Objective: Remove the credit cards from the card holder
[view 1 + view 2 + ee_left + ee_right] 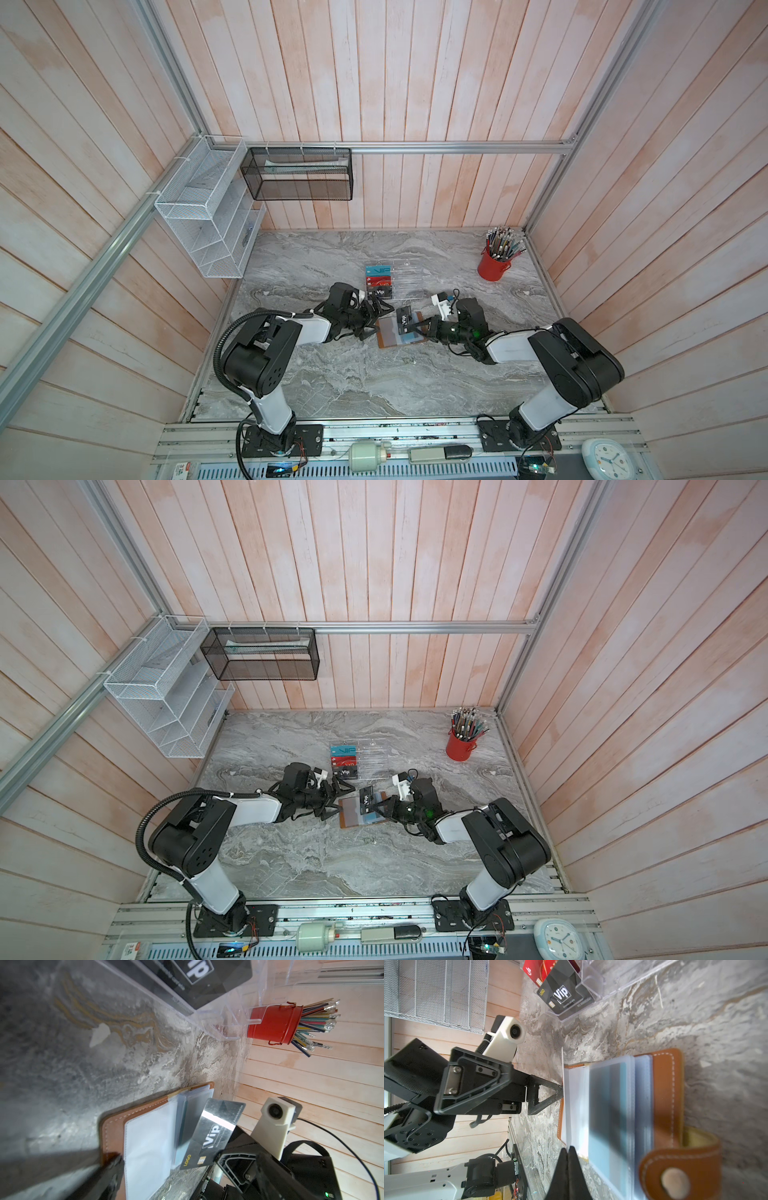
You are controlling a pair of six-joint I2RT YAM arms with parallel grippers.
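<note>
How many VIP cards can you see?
5. In the clear rack: teal card, red card, black card. The right gripper pinches a second black card. A second teal card shows, blurred, in a wallet sleeve. More may be hidden there.

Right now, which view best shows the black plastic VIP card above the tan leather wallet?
Left wrist view: the black plastic VIP card is close, print readable. Both top views show it small; right wrist, edge-on at most.

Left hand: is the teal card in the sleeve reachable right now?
Probably not: the right hand holds the black card over the teal card, and the left hand sits open at the card holder's opposite edge.
</note>
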